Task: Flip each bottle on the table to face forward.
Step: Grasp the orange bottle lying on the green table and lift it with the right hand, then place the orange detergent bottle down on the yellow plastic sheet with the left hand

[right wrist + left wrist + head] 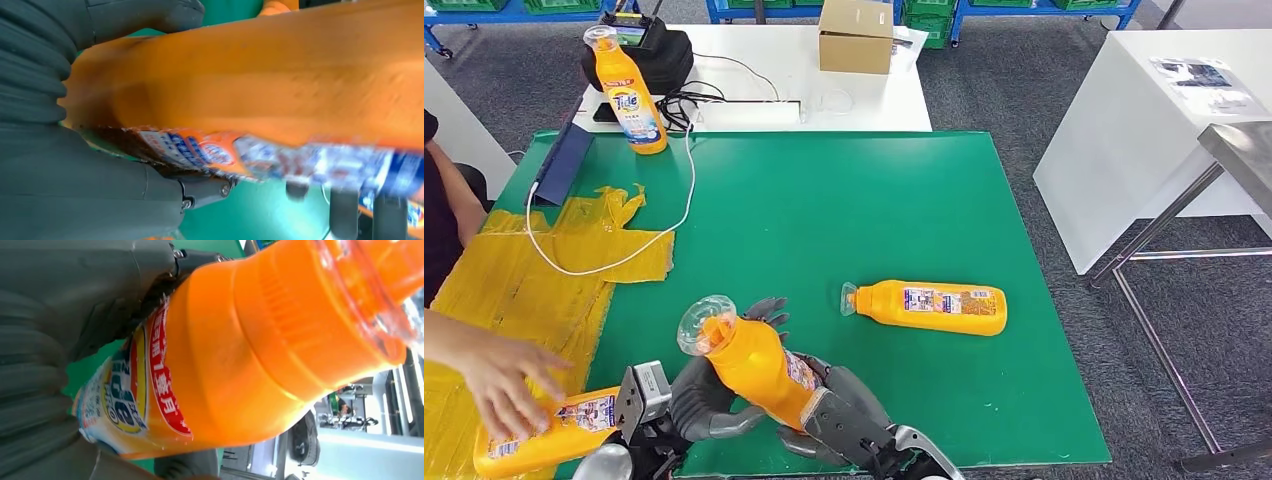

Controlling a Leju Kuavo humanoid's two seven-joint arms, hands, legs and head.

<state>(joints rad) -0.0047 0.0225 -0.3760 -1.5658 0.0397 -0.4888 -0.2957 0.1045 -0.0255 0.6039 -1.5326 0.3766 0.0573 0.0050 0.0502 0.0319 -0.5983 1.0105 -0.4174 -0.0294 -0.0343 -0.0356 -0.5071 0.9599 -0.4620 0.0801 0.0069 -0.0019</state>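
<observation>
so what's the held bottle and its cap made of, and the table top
Bottle: looks like glossy opaque orange plastic, with soft highlights and a printed label. Cap: clear plastic; orange shows through it. Table top: matte green sheet, possibly felt or rubber; only a pale sheen.

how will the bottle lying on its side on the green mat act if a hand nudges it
The lying bottle looks rounded, so a sideways nudge would probably roll it. Its smooth plastic likely feels slick under fingers. Its opaque orange plastic hides what's inside, so its weight is hard to tell.
</observation>
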